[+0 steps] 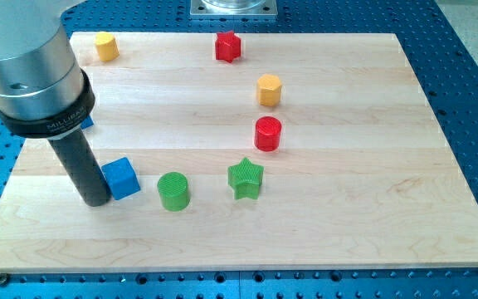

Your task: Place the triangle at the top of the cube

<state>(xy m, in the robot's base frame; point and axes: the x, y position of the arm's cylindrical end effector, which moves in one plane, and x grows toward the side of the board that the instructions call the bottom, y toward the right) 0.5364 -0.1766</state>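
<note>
Status: our tip (96, 200) is down on the bench (355, 183) at the view's lower left, touching or just beside the left face of the blue cube (121, 178). There's no pincer on this rig, only the rod, so nothing is spread or pinching and there's no jaw state to tell. We can't see a clear triangle anywhere. The only candidate is a blue sliver (88, 122) poking out from behind the arm housing (31, 71), above the cube towards the view's top. It's mostly hidden, so we can't confirm its shape. If that is the triangle, it already sits roughly above the cube, but whether it's lined up or close enough we can't judge from here. Other blocks are well out of the way: green cylinder (173, 191) just right of the cube, then green star (245, 178), red cylinder (267, 134), yellow hexagon (269, 90), red star (228, 46), and a yellow block (106, 46) at the top left. Our read is that the task isn't verifiably done. What's left is to get the tip off the cube's side without nudging it, get behind the hidden blue piece, and slide it into place directly above the cube.
</note>
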